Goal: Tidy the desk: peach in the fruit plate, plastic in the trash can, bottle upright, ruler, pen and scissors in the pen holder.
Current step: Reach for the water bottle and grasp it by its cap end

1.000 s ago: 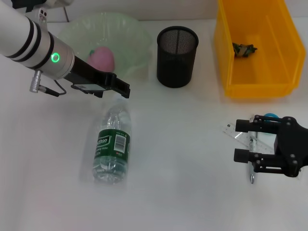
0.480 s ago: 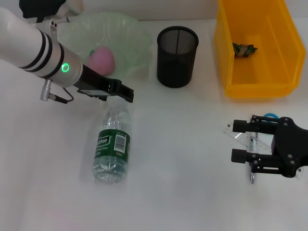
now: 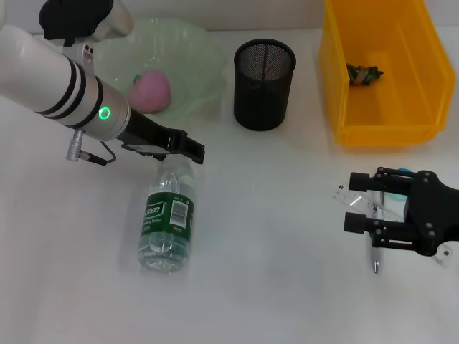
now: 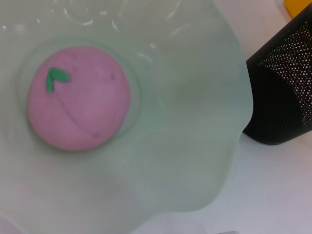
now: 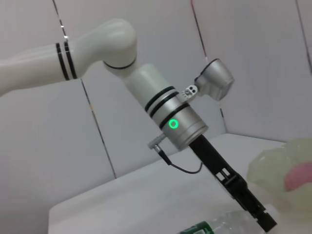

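Our left end effector (image 3: 192,149) hangs just over the cap end of the bottle (image 3: 168,213), which lies flat on the worktop (image 3: 272,251); its jaws are apart. We judge standing the bottle up is in hand, calling next for a grip near the neck. Our right end effector (image 3: 357,202) sits wide over the ruler (image 3: 347,196).

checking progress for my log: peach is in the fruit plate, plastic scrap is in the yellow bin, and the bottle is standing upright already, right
Not quite. The bottle is not upright; the head view shows it lying on its side on the desk, cap end by the left end effector. The rest holds: the peach sits in the fruit plate, and the plastic is in the trash can.
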### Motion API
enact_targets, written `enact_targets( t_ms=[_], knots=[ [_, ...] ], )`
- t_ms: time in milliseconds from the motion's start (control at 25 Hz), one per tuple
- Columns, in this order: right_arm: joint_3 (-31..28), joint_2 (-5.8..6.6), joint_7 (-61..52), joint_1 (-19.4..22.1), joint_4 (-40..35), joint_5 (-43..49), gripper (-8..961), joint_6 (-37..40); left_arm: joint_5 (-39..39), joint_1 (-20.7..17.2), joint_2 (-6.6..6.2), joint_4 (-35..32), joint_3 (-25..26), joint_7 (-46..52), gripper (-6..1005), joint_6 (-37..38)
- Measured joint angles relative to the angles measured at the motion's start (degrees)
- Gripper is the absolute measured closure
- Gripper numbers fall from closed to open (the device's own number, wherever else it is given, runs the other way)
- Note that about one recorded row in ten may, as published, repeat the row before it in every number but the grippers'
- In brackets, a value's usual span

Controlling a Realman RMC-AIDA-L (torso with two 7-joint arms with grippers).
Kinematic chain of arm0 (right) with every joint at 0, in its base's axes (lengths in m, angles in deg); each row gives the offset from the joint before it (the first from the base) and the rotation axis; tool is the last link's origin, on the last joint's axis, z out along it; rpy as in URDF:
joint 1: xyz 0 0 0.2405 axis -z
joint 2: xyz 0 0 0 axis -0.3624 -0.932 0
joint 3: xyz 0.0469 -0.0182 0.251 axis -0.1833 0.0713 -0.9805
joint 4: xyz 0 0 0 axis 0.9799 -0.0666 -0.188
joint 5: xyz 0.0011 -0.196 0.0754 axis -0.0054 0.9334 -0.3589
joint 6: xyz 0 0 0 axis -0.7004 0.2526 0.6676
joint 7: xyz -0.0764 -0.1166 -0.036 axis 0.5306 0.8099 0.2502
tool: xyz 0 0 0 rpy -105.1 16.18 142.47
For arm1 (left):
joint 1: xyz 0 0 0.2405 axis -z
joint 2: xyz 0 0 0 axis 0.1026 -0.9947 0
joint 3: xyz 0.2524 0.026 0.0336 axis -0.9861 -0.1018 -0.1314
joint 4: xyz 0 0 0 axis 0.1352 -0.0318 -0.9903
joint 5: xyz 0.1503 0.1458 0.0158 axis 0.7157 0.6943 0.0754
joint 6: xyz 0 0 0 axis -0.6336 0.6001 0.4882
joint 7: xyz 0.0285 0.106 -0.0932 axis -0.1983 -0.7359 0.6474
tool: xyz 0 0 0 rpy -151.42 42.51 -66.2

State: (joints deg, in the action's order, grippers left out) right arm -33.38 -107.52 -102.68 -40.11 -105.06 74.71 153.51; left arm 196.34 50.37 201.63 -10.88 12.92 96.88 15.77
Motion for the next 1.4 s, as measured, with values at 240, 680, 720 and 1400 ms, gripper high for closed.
enact_targets(
  t_ms=[240, 680, 720, 1400],
  knots=[
    [-0.6, -0.04, 0.0, 0.2, 0.8, 0.0, 239, -0.9, -0.3, -0.1, 0.0, 0.0, 0.2, -1.6, 267, -0.7],
    [-1.6, 0.27, 0.1, 0.3, 1.0, 0.0, 240, -0.9, -1.4, -0.8, -0.01, -0.3, 0.0, -4.8, 538, -0.5],
    [-1.6, 0.28, 0.1, 0.3, 1.0, 0.0, 240, -0.9, -1.9, -0.9, -0.04, -0.5, 0.0, -5.9, 538, -0.3],
    [-3.4, 0.44, -0.8, -0.5, 1.3, 0.0, 239, -0.6, -21.4, -9.1, -1.05, -2.3, 13.2, -32.4, 755, 5.9]
  ],
)
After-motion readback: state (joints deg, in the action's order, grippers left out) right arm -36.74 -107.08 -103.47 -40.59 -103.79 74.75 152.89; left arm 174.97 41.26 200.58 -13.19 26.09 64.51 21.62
